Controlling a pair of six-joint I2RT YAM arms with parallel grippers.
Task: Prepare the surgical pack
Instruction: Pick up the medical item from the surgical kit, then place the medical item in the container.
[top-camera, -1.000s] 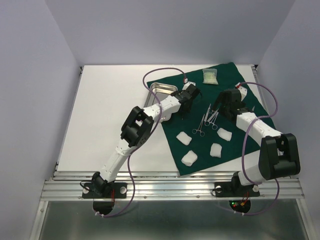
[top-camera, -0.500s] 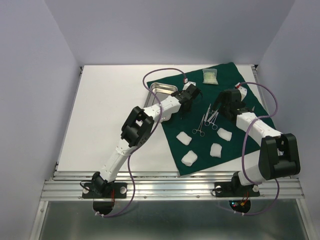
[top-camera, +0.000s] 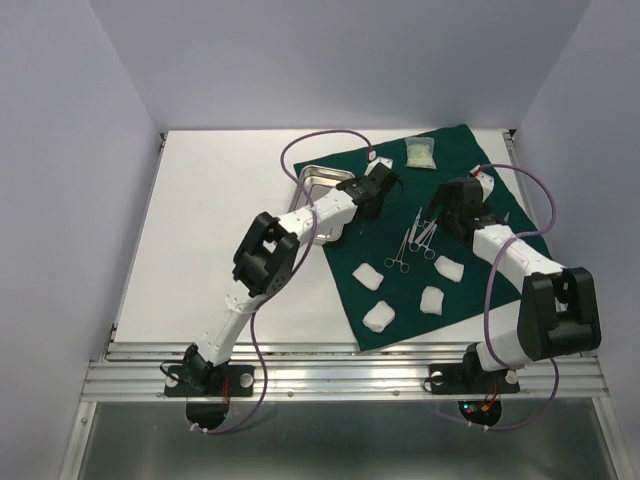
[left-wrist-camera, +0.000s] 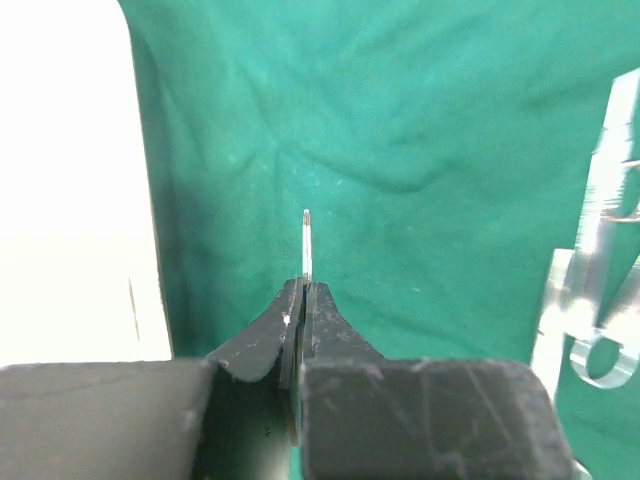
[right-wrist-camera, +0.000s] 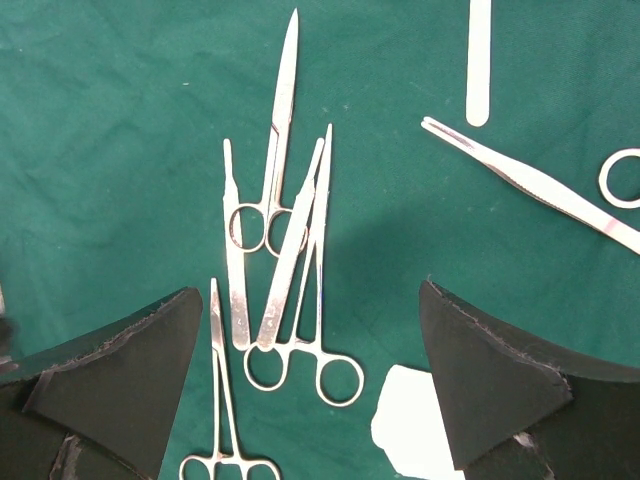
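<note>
The dark green drape (top-camera: 470, 200) covers the table's right half. On it, my left gripper (top-camera: 378, 190) hangs beside the steel tray (top-camera: 316, 178). In the left wrist view this gripper (left-wrist-camera: 303, 285) is shut on a thin steel instrument (left-wrist-camera: 307, 240), seen edge-on and poking forward above the drape (left-wrist-camera: 400, 150). My right gripper (top-camera: 440, 215) stands open over a pile of steel forceps (top-camera: 420, 238). In the right wrist view the forceps (right-wrist-camera: 290, 260) lie between the wide jaws of my right gripper (right-wrist-camera: 310, 370). Several white gauze pads (top-camera: 368, 277) lie nearer the front. The pale packet (top-camera: 420, 152) sits at the drape's far edge.
Steel tweezers (right-wrist-camera: 530, 180), a flat steel blade (right-wrist-camera: 478, 60) and a ring handle (right-wrist-camera: 625, 178) lie on the drape right of the forceps. A gauze pad (right-wrist-camera: 420, 420) lies by my right finger. Bare white table (top-camera: 220, 220) stretches left of the tray.
My left gripper has closed on the thin steel instrument, and its elbow has swung slightly left. The right arm has stayed still.
</note>
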